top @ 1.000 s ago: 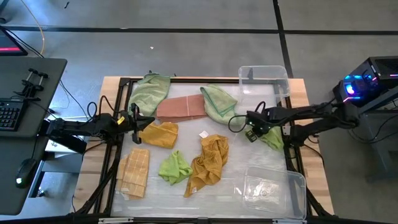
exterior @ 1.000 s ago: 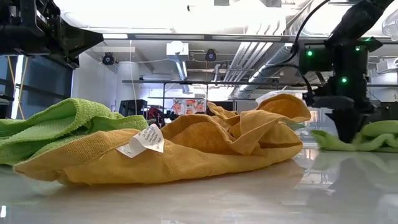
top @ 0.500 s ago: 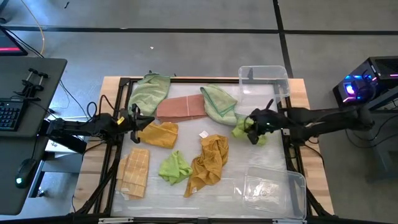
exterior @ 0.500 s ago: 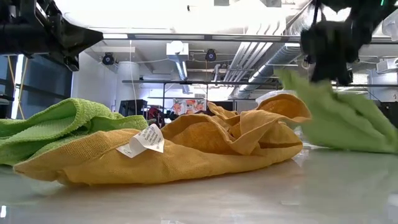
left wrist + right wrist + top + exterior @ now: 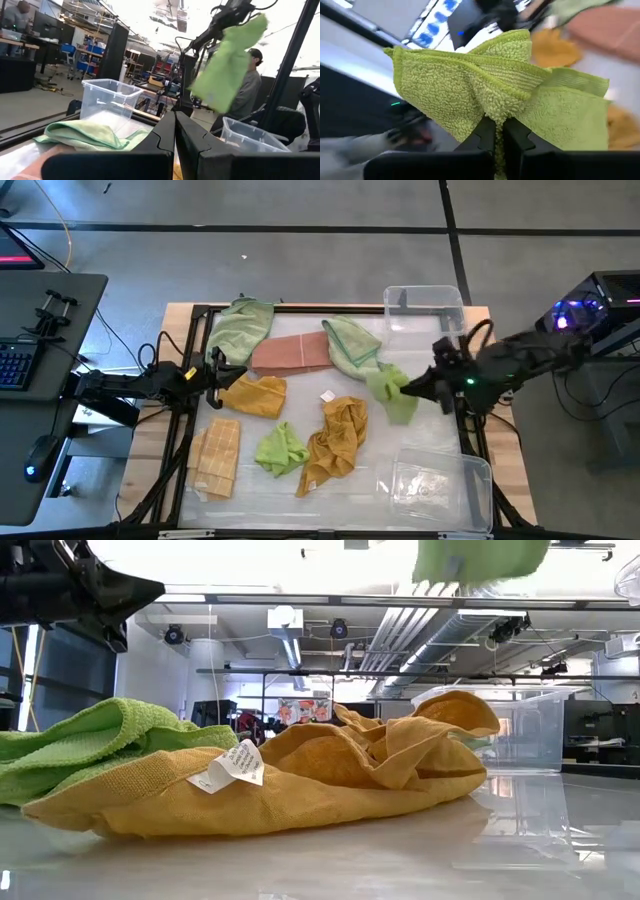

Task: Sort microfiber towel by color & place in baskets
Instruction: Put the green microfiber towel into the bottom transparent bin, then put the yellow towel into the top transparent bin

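Green towel pinched in right gripper, seemingly aloft between the baskets.

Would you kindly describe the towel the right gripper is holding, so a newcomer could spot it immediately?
Start at the clear basket at the table's far right corner, then follow the right arm inward to the right gripper. The bright green towel hangs from its shut fingers. Unlike every other towel, it is lifted off the table.

white tag on yellow towel: print too small, unreadable.
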`<move>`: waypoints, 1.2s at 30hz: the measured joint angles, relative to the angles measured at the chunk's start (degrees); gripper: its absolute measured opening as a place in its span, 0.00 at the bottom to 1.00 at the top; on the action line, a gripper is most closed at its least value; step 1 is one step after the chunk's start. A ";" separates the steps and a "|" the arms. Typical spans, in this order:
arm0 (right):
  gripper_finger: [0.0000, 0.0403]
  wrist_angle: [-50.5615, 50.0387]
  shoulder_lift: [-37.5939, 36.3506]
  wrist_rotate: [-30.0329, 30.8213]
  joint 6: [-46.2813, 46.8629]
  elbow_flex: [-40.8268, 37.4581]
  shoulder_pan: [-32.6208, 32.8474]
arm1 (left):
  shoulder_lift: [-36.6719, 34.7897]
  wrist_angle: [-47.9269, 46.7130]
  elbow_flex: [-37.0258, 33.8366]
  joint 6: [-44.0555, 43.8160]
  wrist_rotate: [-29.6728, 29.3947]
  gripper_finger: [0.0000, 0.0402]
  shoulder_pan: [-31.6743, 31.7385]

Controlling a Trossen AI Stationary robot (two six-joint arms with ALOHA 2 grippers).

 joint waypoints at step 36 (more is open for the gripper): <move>0.39 -30.83 21.49 -28.14 53.77 2.06 25.25 | 0.02 -0.52 0.00 -5.05 0.04 0.00 0.00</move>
